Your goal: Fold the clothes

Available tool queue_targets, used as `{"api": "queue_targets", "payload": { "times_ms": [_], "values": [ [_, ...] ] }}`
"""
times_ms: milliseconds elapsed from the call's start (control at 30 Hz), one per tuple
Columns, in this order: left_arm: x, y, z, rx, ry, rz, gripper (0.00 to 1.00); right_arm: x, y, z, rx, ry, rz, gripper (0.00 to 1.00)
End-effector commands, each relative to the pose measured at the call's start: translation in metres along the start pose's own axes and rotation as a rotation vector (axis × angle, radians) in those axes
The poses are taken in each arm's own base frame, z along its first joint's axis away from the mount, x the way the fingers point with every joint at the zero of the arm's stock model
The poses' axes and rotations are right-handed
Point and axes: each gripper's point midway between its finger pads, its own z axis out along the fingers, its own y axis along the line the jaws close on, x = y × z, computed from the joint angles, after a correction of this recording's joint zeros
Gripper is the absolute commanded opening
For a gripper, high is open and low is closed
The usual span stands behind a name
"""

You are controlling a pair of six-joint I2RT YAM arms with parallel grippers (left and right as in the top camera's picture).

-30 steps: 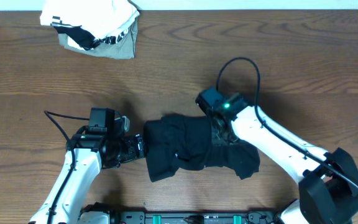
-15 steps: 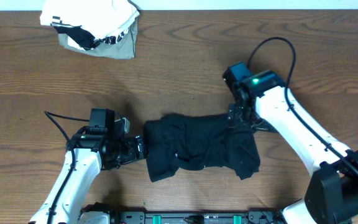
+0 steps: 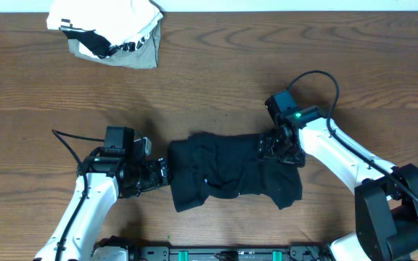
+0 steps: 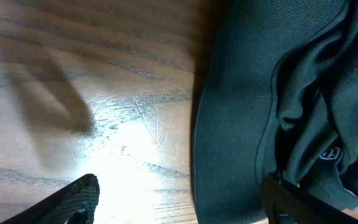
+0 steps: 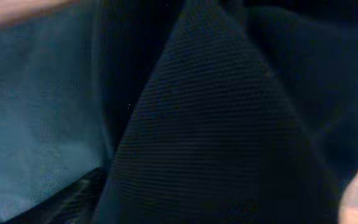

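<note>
L end effector (image 3: 164, 172) spread | R end effector (image 3: 273, 149) on clothes (image 3: 223, 174)

Setting: robot manipulation bench, laboratory type. A wood-grain table (image 3: 216, 80) is fitted at its near edge with a black mounting rail (image 3: 216, 254) bearing green parts. Two white jointed arms are mounted at the rail's ends: left arm (image 3: 85, 210) and right arm (image 3: 332, 156). Black cables are looped beyond the rail, one to the left (image 3: 60, 138) and one to the right (image 3: 314, 72). Black clothes (image 3: 223, 174) are laid just beyond the rail.
</note>
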Motion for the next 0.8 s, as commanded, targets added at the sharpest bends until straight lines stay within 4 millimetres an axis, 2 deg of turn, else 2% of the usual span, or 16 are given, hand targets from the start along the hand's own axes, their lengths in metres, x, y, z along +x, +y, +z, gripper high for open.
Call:
{"api": "queue_targets", "payload": {
  "times_ms": [0, 33, 67, 133, 333, 667, 767],
  "values": [
    [-0.006, -0.001, -0.004, -0.006, -0.021, 0.016, 0.84, -0.001, 0.014, -0.002, -0.066, 0.003, -0.013, 0.49],
    [-0.006, -0.001, -0.004, -0.006, -0.021, 0.016, 0.85, -0.005, 0.017, -0.004, -0.073, -0.008, -0.015, 0.27],
    [-0.006, -0.001, -0.004, -0.006, -0.021, 0.016, 0.85, -0.007, 0.019, -0.005, -0.077, -0.015, -0.016, 0.17],
    [-0.006, -0.001, -0.004, -0.006, -0.021, 0.016, 0.85, -0.013, 0.024, -0.011, -0.089, -0.032, -0.019, 0.12],
    [-0.006, -0.001, -0.004, -0.006, -0.021, 0.016, 0.85, -0.028, 0.037, -0.027, -0.118, -0.077, -0.025, 0.09],
    [-0.006, -0.001, -0.004, -0.006, -0.021, 0.016, 0.85, -0.041, 0.037, -0.028, -0.036, -0.183, -0.049, 0.18],
    [-0.006, -0.001, -0.004, -0.006, -0.021, 0.016, 0.85, -0.041, 0.047, -0.029, -0.032, -0.215, -0.106, 0.2]
  ]
}}
